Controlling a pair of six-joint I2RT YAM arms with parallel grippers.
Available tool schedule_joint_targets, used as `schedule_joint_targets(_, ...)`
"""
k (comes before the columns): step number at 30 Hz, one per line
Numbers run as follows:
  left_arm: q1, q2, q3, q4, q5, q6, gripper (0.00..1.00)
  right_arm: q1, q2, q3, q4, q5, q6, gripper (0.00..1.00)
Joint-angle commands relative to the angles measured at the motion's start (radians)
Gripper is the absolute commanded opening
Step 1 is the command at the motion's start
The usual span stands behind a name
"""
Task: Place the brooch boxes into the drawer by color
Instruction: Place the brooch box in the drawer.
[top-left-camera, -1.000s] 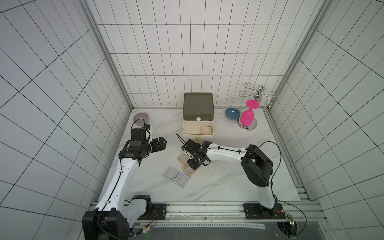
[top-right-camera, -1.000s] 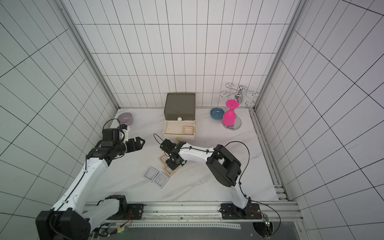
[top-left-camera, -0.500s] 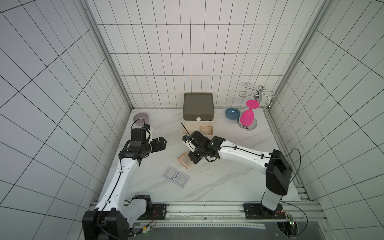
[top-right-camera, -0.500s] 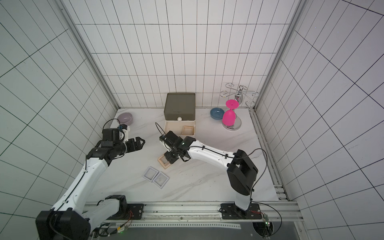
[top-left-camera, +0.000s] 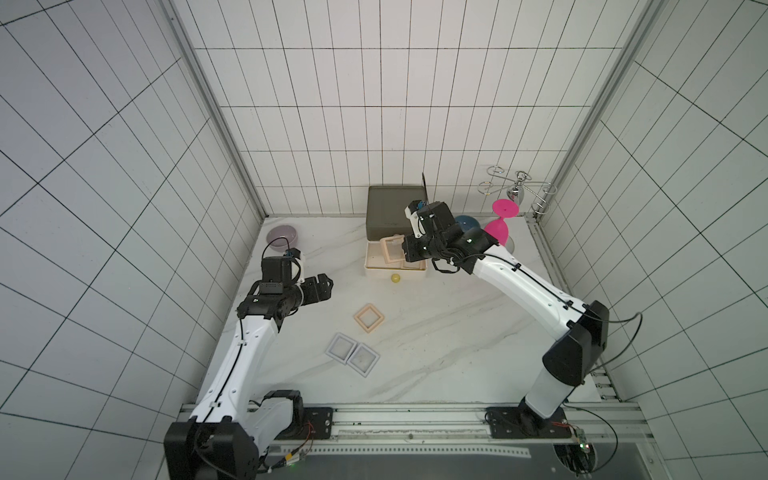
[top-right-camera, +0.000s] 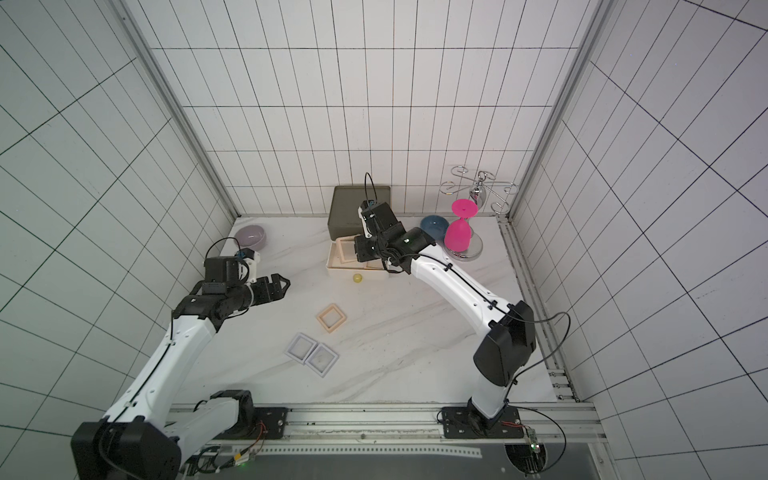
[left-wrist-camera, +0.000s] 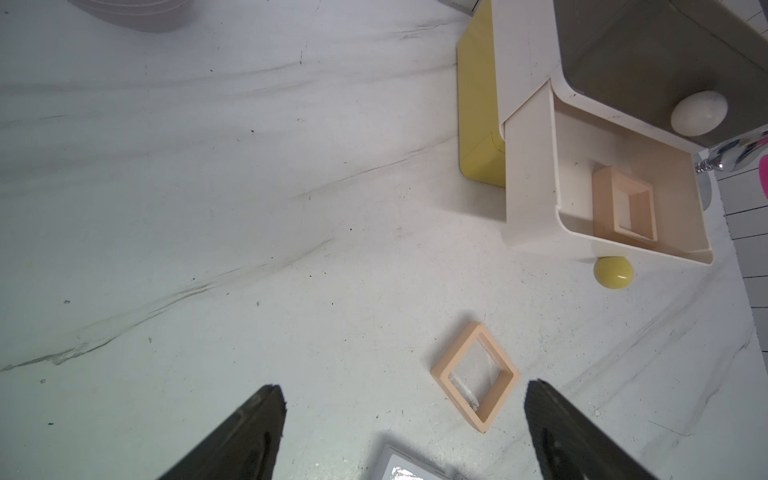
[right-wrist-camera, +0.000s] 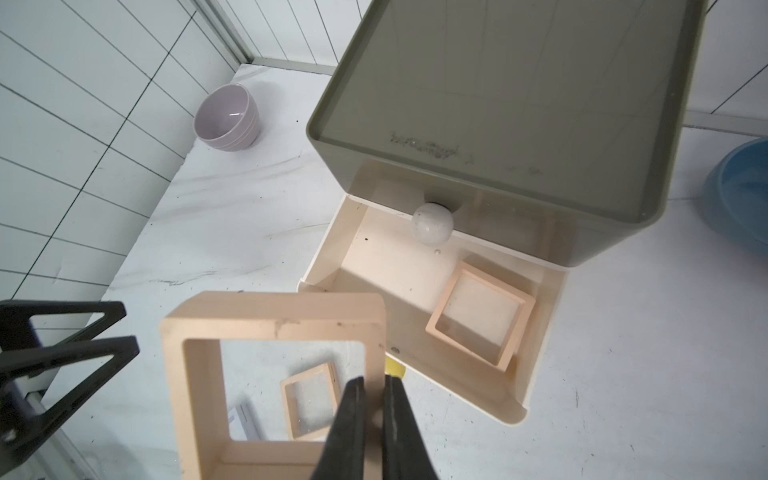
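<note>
The right gripper (right-wrist-camera: 374, 380) is pinched shut on one side bar of a peach box (right-wrist-camera: 274, 316), holding it tilted over the left part of the open cream drawer (top-left-camera: 395, 270) at the far middle of the table. A second box (right-wrist-camera: 480, 313) lies in the drawer's right part. The left gripper (top-left-camera: 326, 286) hangs wide open and empty, left of centre. A third box (top-left-camera: 368, 318) and two white boxes (top-left-camera: 352, 354) lie nearer. The frame looks light, stiff and smooth, so it may swing; grip the bar, never the thin clear window.
</note>
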Motion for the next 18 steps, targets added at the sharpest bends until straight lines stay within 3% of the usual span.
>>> schedule_joint_targets(1, 0.003, -0.021, 0.003, 0.007, 0.006, -0.001, 0.94, 0.004, 0.068, 0.06, -0.041, 0.065, 0.079, 0.03)
schedule_joint_targets(18, 0.002, -0.026, 0.001, 0.012, 0.01, -0.001, 0.94, 0.004, 0.202, 0.091, 0.046, 0.132, 0.156, 0.03)
